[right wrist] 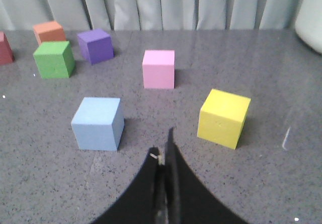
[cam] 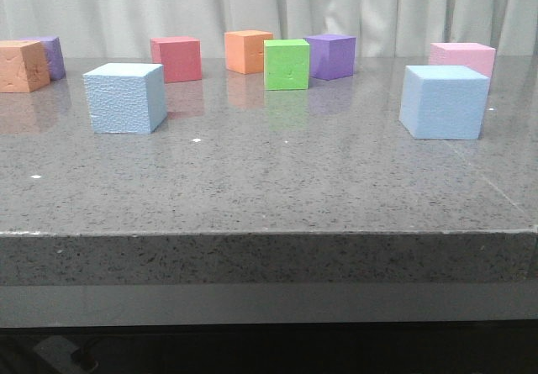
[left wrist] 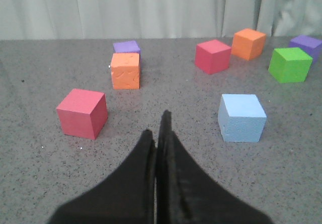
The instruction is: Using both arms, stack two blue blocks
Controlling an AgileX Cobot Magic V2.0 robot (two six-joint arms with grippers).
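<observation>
Front view shows our two pale sky-blue foam cubes point(cam: 124, 97) point(cam: 443, 102) well apart, unstacked; both grippers point(left wrist: 160, 128) point(right wrist: 166, 146) hover short of them, jaws pressed together, nothing grasped.

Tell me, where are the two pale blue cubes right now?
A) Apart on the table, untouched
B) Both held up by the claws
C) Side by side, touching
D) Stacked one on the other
A: one blue cube sits left, the other blue cube far right, neither gripped.

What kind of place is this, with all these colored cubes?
Probably a robot lab or test bench: a grey speckled table set with foam cubes, including two blue blocks, plain pale curtains behind, and a black left gripper shut above it.
</observation>
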